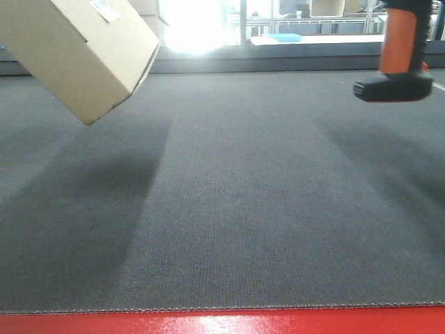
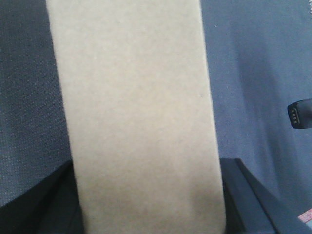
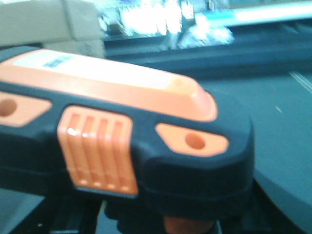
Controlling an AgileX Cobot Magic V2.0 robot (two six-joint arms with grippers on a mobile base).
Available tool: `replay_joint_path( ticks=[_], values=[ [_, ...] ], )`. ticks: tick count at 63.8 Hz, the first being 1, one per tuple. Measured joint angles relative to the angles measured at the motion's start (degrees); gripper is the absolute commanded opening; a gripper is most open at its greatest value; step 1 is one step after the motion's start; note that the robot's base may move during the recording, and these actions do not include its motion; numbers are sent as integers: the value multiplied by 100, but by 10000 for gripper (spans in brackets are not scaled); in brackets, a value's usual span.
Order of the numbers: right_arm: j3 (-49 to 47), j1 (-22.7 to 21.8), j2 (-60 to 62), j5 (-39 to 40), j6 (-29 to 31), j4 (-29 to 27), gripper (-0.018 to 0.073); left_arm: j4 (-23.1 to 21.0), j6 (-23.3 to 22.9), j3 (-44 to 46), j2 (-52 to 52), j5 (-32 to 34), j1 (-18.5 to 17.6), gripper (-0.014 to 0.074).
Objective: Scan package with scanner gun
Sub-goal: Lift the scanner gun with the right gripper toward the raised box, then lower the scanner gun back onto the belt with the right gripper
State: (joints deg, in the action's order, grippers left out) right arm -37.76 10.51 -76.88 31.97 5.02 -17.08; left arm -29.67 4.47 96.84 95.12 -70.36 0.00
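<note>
The package (image 1: 76,52), a plain tan box, hangs tilted in the air at the upper left, with a white sticker (image 1: 106,8) on its upper face. In the left wrist view the package (image 2: 136,112) fills the middle, and my left gripper (image 2: 148,200) is shut on it with dark fingers (image 2: 251,195) on either side. The scanner gun (image 1: 398,62) hangs at the upper right, orange handle down to its flat black foot. Its orange and black head (image 3: 122,141) fills the right wrist view. My right gripper (image 3: 161,219) is shut on it, fingers mostly hidden.
A dark grey ribbed mat (image 1: 229,209) covers the surface below, with a red strip (image 1: 222,323) along the near edge. Behind it stand bright shelving and a blue item (image 1: 285,37). Tan cartons (image 3: 48,22) show blurred at the right wrist view's upper left.
</note>
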Motion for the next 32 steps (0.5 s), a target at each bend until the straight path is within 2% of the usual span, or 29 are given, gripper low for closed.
replay_joint_path(
  ticks=[8, 32],
  values=[
    [22, 0, -142, 276, -195, 320, -160, 0, 0, 0, 0, 0, 0, -111],
    [25, 0, -1043, 1327, -293, 402, -160, 0, 0, 0, 0, 0, 0, -111]
  ],
)
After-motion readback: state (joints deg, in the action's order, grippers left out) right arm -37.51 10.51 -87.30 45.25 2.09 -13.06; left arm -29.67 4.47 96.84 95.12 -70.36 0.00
